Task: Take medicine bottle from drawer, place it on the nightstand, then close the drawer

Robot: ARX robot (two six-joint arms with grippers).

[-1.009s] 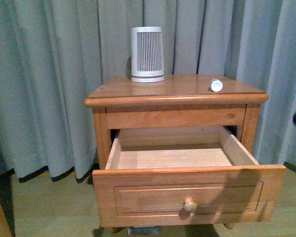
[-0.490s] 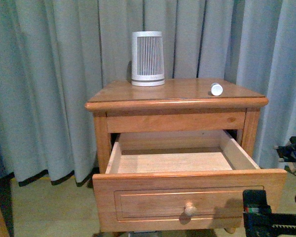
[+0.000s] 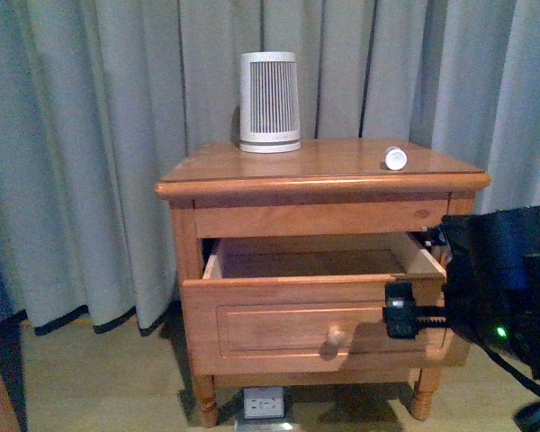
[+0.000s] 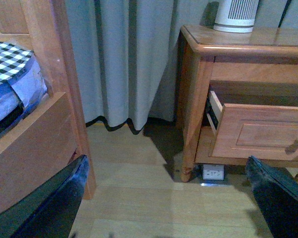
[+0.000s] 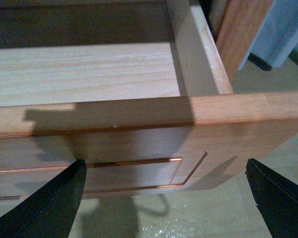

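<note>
Up front, my right gripper (image 3: 399, 310) meets the half-shut drawer (image 3: 288, 315) right of its knob (image 3: 335, 337); a skewed shove could jam it, rolling the medicine bottle (image 3: 395, 158) off the nightstand (image 3: 252, 175). Left wrist: left gripper (image 4: 166, 198) agape, empty. Right wrist: jaws agape too.

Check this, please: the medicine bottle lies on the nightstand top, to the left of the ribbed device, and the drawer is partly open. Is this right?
Not quite. The front view shows the medicine bottle on the nightstand top to the right of the ribbed device, not to the left. The drawer is indeed partly open.
</note>
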